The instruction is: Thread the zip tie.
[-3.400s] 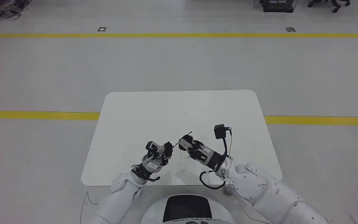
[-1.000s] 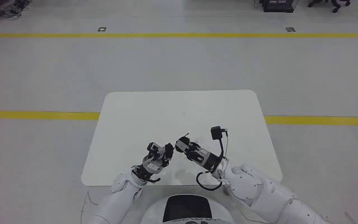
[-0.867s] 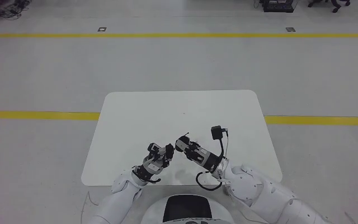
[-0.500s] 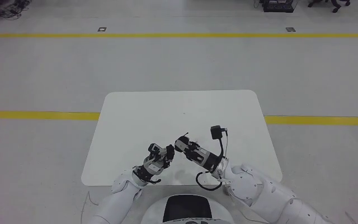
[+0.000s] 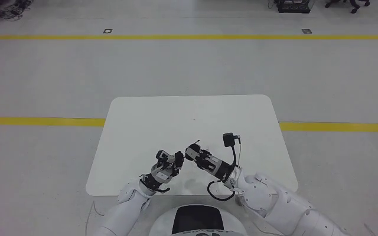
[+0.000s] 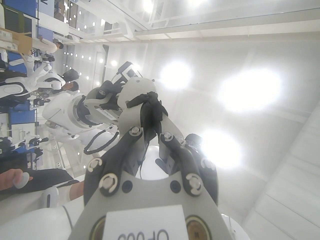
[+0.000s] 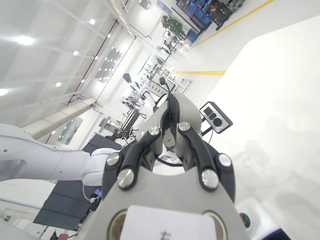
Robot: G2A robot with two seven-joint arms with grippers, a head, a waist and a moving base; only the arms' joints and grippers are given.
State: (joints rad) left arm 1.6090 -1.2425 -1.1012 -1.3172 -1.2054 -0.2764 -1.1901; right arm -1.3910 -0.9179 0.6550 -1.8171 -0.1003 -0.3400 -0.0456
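Low in the top view's centre, well above the tabletop (image 5: 177,118), the zip tie (image 6: 150,111) is held at both ends: one is pinched in the closed right gripper (image 5: 189,150), the other in the closed left gripper (image 5: 176,159).

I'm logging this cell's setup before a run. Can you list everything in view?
table: 1, white, in front of the robot, under both arms.
zip tie: 1 as far as shows, black, held by both tools above the table's near part.
floor lines: 2, yellow, one far beyond the table, one running out from both of its sides.
left tool: 1, black and grey, shut on the zip tie, close to the right tool and facing it.
right tool: 1, black and grey, shut on the zip tie, with an end of the tie poking out past its tips.
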